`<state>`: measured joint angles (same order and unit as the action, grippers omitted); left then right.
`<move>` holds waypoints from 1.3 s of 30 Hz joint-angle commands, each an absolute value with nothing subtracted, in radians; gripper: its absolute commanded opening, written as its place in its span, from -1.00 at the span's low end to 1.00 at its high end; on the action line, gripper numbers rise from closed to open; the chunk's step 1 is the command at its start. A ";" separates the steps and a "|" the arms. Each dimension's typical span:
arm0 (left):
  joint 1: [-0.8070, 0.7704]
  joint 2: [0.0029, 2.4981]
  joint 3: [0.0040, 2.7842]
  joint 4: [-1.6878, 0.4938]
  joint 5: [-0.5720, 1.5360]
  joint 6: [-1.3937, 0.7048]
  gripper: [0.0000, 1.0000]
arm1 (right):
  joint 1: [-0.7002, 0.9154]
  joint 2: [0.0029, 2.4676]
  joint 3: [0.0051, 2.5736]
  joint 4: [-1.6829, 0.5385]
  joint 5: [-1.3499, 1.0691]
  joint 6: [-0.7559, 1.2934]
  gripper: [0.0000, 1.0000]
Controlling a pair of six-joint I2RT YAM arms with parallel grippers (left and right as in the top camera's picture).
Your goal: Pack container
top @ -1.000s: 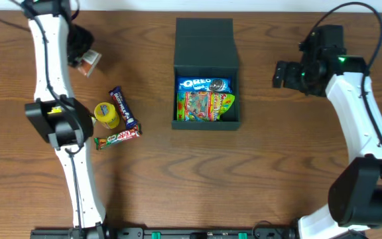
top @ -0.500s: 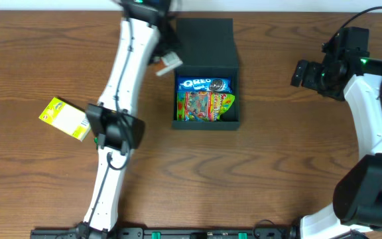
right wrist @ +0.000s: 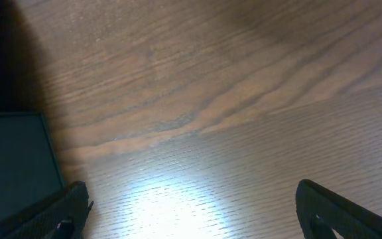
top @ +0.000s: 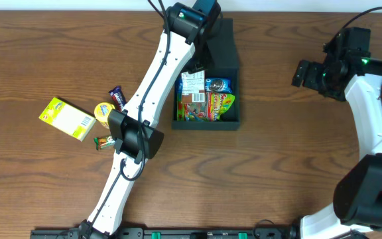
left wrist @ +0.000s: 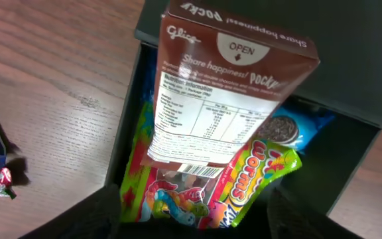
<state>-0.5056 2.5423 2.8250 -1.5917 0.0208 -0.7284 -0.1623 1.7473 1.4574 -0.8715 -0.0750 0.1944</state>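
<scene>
Toward 12 o'clock on the wooden table (top: pixel 277 172): the container (top: pixel 206 124), open, with its lid flap (top: pixel 225 40) laid back on the 12 o'clock side. Directly above its 10 o'clock corner, the left gripper (left wrist: pixel 201 216), fingers (left wrist: pixel 101 212) spread wide and touching nothing in view.

Just beyond those fingertips, a brown Pocky box (left wrist: pixel 231 86), nutrition panel up, tilted, "OPEN" end toward the lid flap. Bright wrapper showing in the gap on either side between box and fingers. Not clear whether the box rests on the packets or leans on the wall.

Beneath it, inside the container: an Oreo packet (left wrist: pixel 290 129) at 1 o'clock, and a gummy worms packet (left wrist: pixel 260 176) from 4 o'clock to near 7 o'clock.

At 3 o'clock from the container and well apart, the right gripper (right wrist: pixel 191 199), jaws wide apart over bare wood. Only a dark corner of the container at 8 o'clock in the right wrist view.

Out at 8 to 9 o'clock from the container, loose on the table:
- a yellow box (top: pixel 66 118)
- a yellow round tub (top: pixel 104 113)
- a dark blue bar (top: pixel 117 97)
- a red-and-green bar (top: pixel 106 140), partly hidden by the left arm
</scene>
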 commanded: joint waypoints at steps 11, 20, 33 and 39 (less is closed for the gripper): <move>-0.521 2.551 2.701 -1.568 -0.146 -0.672 0.92 | -0.169 1.753 1.464 -0.873 -0.095 0.178 0.99; -0.305 2.451 2.853 -1.598 -0.138 -0.672 0.92 | -0.028 1.752 1.464 -0.878 -0.179 0.028 0.93; 0.109 2.367 2.861 -1.610 -0.039 -0.650 0.91 | 0.431 1.787 1.464 -0.572 -0.011 0.169 0.99; 0.178 2.367 2.861 -1.607 -0.025 -0.650 0.91 | 0.541 1.921 1.464 -0.458 -0.028 0.259 0.98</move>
<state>0.1696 2.3638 2.8525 -1.6012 -0.0425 -0.6670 0.5121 1.8828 1.4582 -0.4698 -0.0498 0.1867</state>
